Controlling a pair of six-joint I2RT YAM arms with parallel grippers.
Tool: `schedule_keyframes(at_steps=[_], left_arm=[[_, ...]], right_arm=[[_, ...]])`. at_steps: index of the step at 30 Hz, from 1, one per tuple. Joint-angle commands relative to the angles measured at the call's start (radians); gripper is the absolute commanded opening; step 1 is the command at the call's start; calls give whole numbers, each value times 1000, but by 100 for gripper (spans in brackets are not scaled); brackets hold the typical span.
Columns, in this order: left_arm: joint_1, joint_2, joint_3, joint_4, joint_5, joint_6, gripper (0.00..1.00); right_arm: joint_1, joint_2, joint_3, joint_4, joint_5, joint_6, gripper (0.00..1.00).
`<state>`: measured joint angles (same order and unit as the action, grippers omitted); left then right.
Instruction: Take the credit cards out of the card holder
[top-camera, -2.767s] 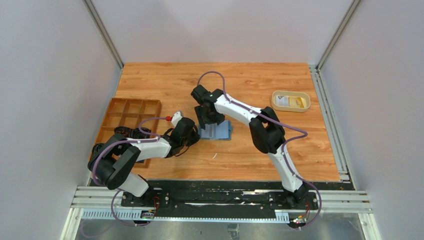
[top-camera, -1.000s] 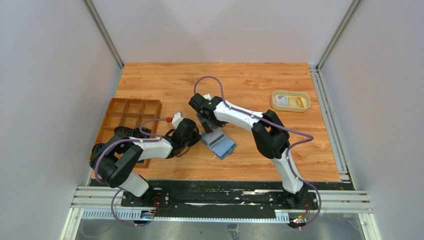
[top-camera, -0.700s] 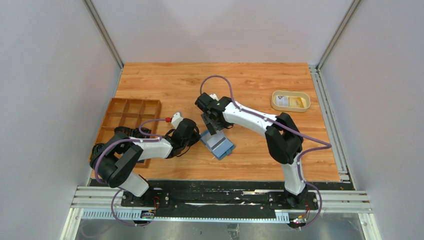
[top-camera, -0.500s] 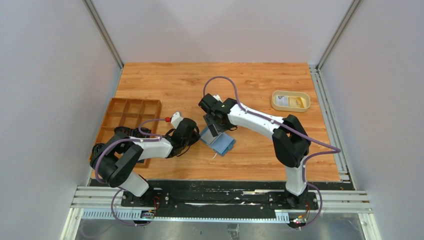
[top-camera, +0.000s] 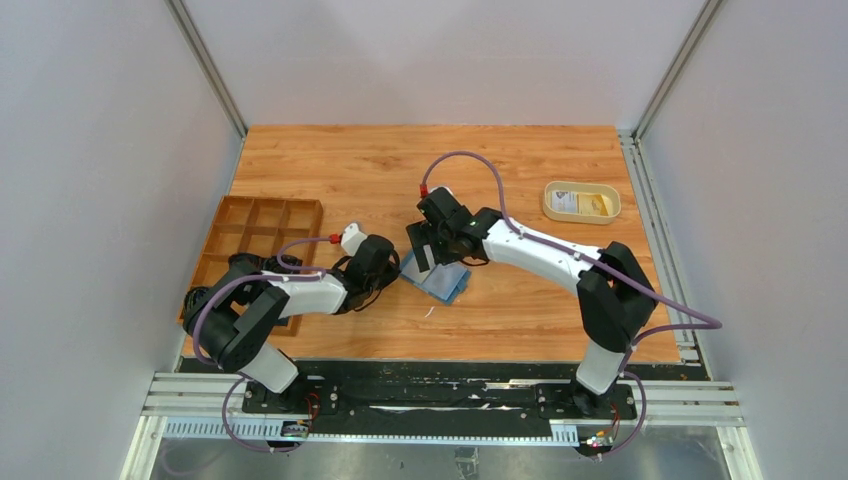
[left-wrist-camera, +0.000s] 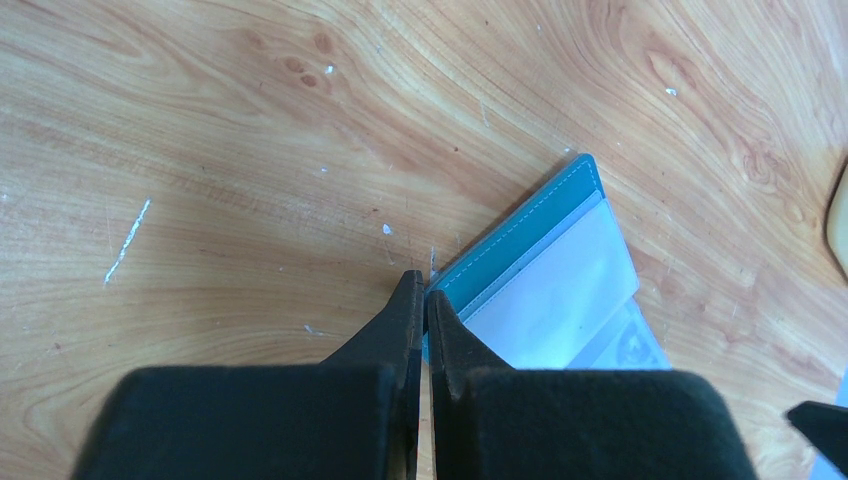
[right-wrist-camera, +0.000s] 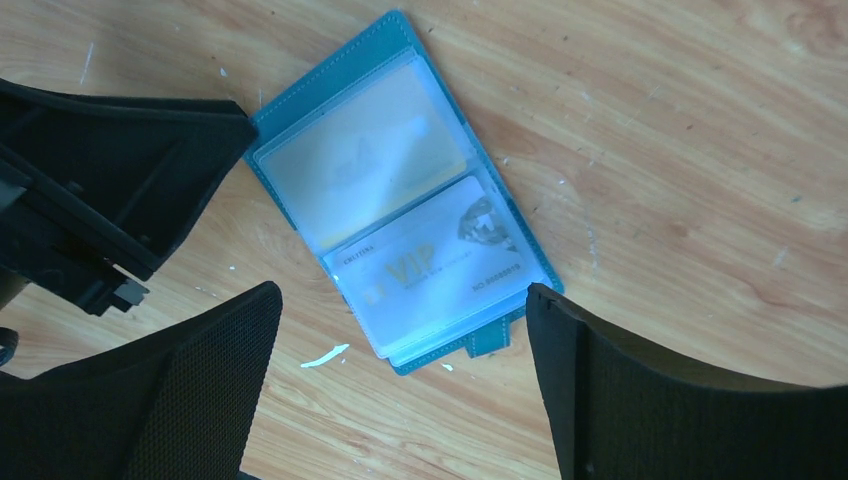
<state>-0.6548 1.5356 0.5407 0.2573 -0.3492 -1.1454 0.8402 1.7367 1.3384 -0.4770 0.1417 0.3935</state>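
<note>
Card holder lies open, one card reading "VIP". Left gripper pressed together at its corner; right gripper spread above.

card holder 1 | credit cards visible 3 | dish 1 | tray 1

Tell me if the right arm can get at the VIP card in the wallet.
Probably yes: the right gripper hangs open right over the card, nothing between, though a clear sleeve covers it.
</note>
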Motion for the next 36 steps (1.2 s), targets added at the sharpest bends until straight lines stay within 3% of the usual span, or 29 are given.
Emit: schedule_keyframes(at_steps=[1,6,13,17,23,26,30,33,36], left_arm=[[9,17,7,-86,-67,-40,0],[9,-9,-8,-97,-76,-111,0],[9,-50,-23,-98,-77,-118,0],[8,-57,-24,-103,-74,-121,0],[8,-75,-27,-126,-80,-130,0],[9,-84,-27,-136,-80,-132,0],[9,-91,-27,-145,-76,-132,0],[9,-84,-20,-144,-55,-103,0],[9,-75,-6,-143,-25,-50,0]], right_arm=[[-24,-4,-88,46,-79,83,95],[-98,-50,-266,183,-164,236,92],[-155,-88,-410,306,-215,304,91],[-181,-90,-537,575,-332,361,88],[-190,-32,-585,705,-405,427,79],[-191,-24,-606,751,-424,451,65],[-208,-23,-621,778,-434,456,23],[-233,-21,-624,790,-446,446,1],[-275,-16,-620,793,-467,419,0]])
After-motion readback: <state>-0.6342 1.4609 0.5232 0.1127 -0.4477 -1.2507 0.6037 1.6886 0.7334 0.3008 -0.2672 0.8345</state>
